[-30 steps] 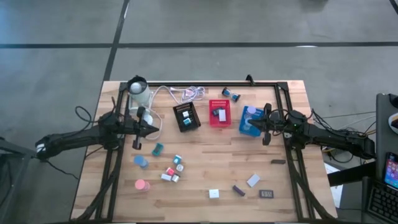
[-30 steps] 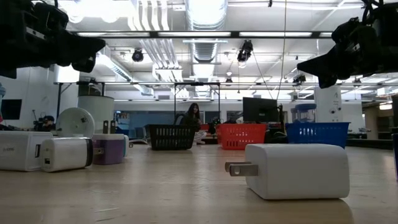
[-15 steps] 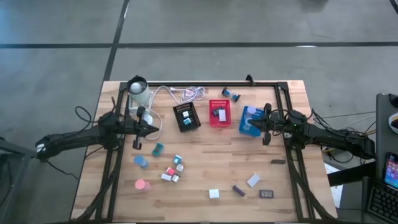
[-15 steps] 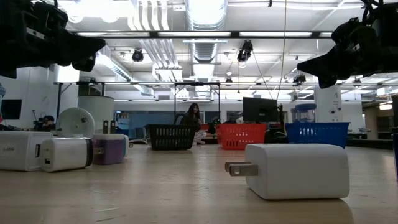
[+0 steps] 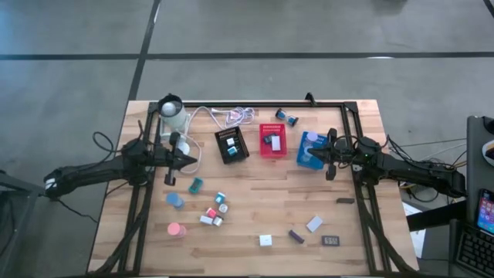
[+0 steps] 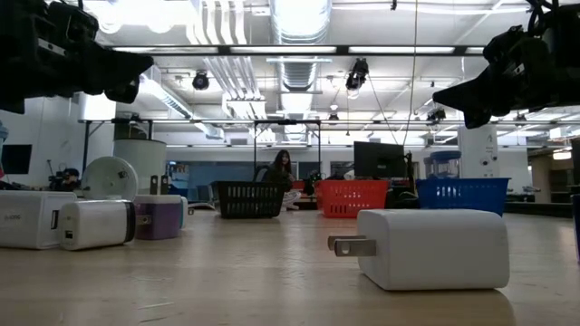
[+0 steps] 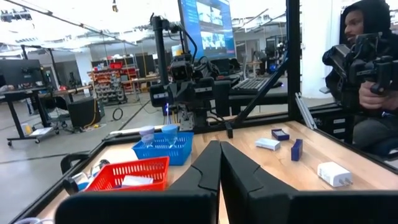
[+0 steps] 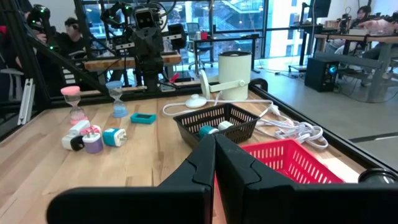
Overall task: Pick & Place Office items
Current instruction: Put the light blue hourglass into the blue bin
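Observation:
The office items lie scattered on the near half of the wooden table: a teal block [image 5: 195, 185], a blue hourglass [image 5: 175, 201], a pink hourglass [image 5: 176, 229], a cluster of small blocks [image 5: 214, 210], white blocks [image 5: 265, 241] [image 5: 314, 224] and a dark rectangle [image 5: 330, 241]. In the low view a white plug block [image 6: 430, 249] rests flat on the wood. My left gripper [image 5: 189, 160] [image 7: 219, 155] hovers shut and level at the table's left. My right gripper [image 5: 312, 152] [image 8: 214, 146] hovers shut over the blue tray [image 5: 311, 150]. Neither holds anything.
A black tray [image 5: 231, 145] and a red tray [image 5: 272, 140], each with a few pieces inside, stand beside the blue one at mid-table. A white coiled cable [image 5: 235, 116] and a white cylinder [image 5: 171, 114] sit at the far edge. Black frame rails [image 5: 255, 104] border the table. A person [image 7: 367, 62] sits beyond it.

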`<state>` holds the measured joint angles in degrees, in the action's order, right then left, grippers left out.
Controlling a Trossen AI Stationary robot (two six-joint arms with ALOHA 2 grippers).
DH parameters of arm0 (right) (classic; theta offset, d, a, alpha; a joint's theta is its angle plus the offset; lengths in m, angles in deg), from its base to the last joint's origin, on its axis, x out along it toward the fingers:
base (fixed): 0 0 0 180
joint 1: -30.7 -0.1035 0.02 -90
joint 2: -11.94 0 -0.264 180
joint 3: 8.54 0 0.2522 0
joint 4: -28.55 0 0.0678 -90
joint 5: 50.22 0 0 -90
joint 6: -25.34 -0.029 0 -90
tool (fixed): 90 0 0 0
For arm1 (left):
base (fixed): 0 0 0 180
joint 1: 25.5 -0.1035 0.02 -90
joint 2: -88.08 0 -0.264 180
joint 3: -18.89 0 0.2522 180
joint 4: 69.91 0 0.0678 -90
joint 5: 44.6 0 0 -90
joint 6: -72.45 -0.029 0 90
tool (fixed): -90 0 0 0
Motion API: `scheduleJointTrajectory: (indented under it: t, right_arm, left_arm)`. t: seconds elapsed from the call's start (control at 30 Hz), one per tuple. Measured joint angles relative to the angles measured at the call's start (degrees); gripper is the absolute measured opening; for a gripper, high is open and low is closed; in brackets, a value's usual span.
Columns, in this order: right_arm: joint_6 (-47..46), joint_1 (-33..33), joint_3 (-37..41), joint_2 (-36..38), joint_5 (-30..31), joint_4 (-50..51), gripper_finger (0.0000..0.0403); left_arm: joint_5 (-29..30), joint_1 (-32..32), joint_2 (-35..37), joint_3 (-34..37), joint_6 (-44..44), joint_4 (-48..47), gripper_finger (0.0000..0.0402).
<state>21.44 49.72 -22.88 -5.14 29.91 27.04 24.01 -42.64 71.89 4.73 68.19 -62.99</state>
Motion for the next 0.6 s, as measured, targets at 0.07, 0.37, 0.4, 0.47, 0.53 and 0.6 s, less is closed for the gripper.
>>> scheduleJointTrajectory:
  t: [0.07, 0.37, 0.4, 0.47, 0.53, 0.6]
  right_arm:
    - [0.0, 0.0, 0.0, 0.0, 0.0, 0.0, 0.0008]
    - [0.5, 0.0, 0.0, 0.0, 0.0, 0.0, 0.0008]
    - [0.5, 0.0, 0.0, 0.0, 0.0, 0.0, 0.0008]
    - [0.5, 0.0, 0.0, 0.0, 0.0, 0.0, 0.0008]
    - [0.5, 0.0, 0.0, 0.0, 0.0, 0.0, 0.0008]
    - [0.5, 0.0, 0.0, 0.1, 0.0, 0.0, 0.0008]
  left_arm:
    - [-0.2, 0.0, 0.0, 0.0, 0.3, 1.0, 0.0005]
    - [-2.7, 0.1, 0.0, -2.3, 2.3, 0.4, 0.0016]
    - [-2.6, 0.1, 0.0, -3.1, 2.3, 0.2, 0.0016]
    - [-2.6, 0.1, 0.0, -5.6, 2.4, -0.7, 0.0011]
    - [-2.6, 0.1, 0.0, -9.1, 1.6, -3.2, 0.0005]
    - [-2.6, 0.1, 0.0, -13.2, 0.2, -7.7, 0.0004]
